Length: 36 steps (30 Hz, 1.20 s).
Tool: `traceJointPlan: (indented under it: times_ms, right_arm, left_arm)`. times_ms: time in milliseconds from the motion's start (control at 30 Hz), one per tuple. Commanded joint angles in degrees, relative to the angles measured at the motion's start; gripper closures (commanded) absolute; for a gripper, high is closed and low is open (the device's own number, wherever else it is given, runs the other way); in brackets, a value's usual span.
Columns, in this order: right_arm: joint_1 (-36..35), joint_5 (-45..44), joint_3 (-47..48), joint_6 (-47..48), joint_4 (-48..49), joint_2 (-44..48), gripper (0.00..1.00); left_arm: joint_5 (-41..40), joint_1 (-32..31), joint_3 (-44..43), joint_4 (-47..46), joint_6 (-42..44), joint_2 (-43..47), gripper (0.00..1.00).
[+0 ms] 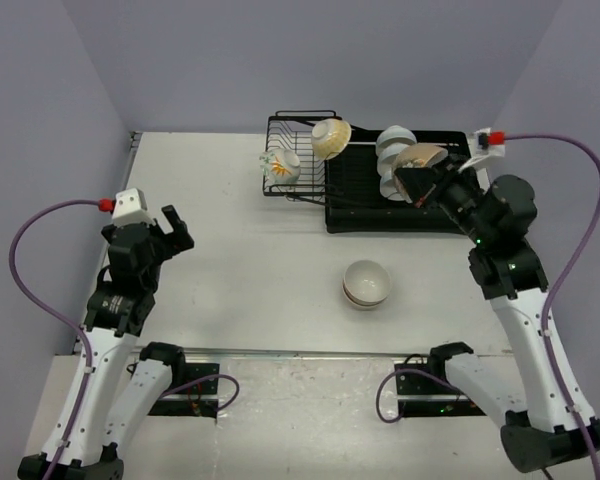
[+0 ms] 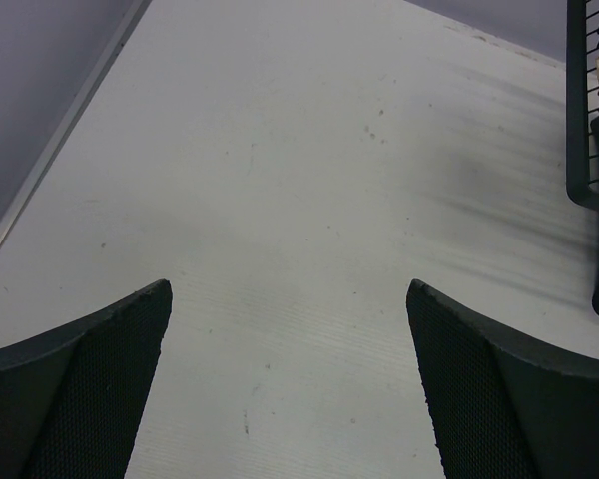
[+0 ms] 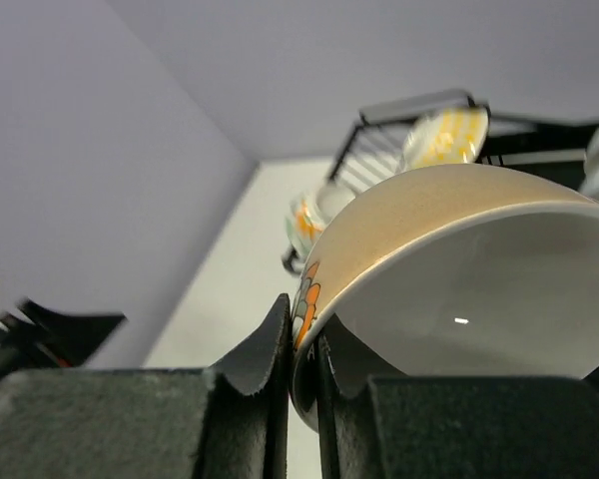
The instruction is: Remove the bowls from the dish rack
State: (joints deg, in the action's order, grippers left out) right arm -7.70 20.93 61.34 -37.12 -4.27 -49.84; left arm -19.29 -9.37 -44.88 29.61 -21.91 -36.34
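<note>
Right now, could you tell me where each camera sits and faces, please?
Top external: above, behind the bases, looking down on table and dish rack; left arm, right arm show.
Left wrist: on left wrist, facing bare table; open left claw shows.
Right wrist: on right wrist, facing the rack; right claw pinches a tan bowl.
Shared: top and right wrist show that bowl.
</note>
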Motion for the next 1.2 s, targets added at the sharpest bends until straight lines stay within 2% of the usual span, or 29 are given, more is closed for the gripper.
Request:
traceJointPlan:
  times_ms: [0,33,67,133,200,333,467,667,1167]
  right_arm:
    - [-9.2,-14.0,6.4,18.5,-33.4,-6.1,1.0]
    - [-11.8,-20.8,8.9,18.9,-36.2,-7.3,1.0]
    - [-14.6,-24.1,10.4,19.5,-39.0,-8.7,1.0]
    - [-24.6,-33.4,13.3,19.5,-48.9,-13.9,1.0]
    - [-28.7,-37.9,14.8,18.5,-52.8,-16.4,1.0]
    - [-36.9,-41.8,16.7,16.7,-60.1,-22.7,1.0]
    - [-43.4,-40.9,15.4,16.0,-61.6,-28.1,1.0]
    - [-46.9,-40.4,14.2,14.6,-60.9,-33.1,1.0]
    - [-46.9,-40.2,11.7,15.2,-58.0,-42.3,1.0]
  left_arm:
    - [1.2,0.7,0.3,-2.4,0.6,0.9,0.0]
    - [1.2,0.7,0.3,-2.4,0.6,1.3,0.0]
    - [1.1,0.7,0.3,-2.4,0.6,1.4,0.0]
    - [1.1,0.6,0.5,-2.4,0.6,1.9,0.0]
    - [1.1,0.5,0.5,-2.4,0.6,2.0,0.0]
    - [1.2,0.1,0.5,-2.4,0.6,1.8,0.0]
    - [1.0,-0.3,0.5,-2.3,0.6,2.0,0.0]
    - [0.9,-0.7,0.6,-2.3,0.6,2.1,0.0]
    - [0.0,-1.9,0.7,-2.1,0.6,2.9,0.0]
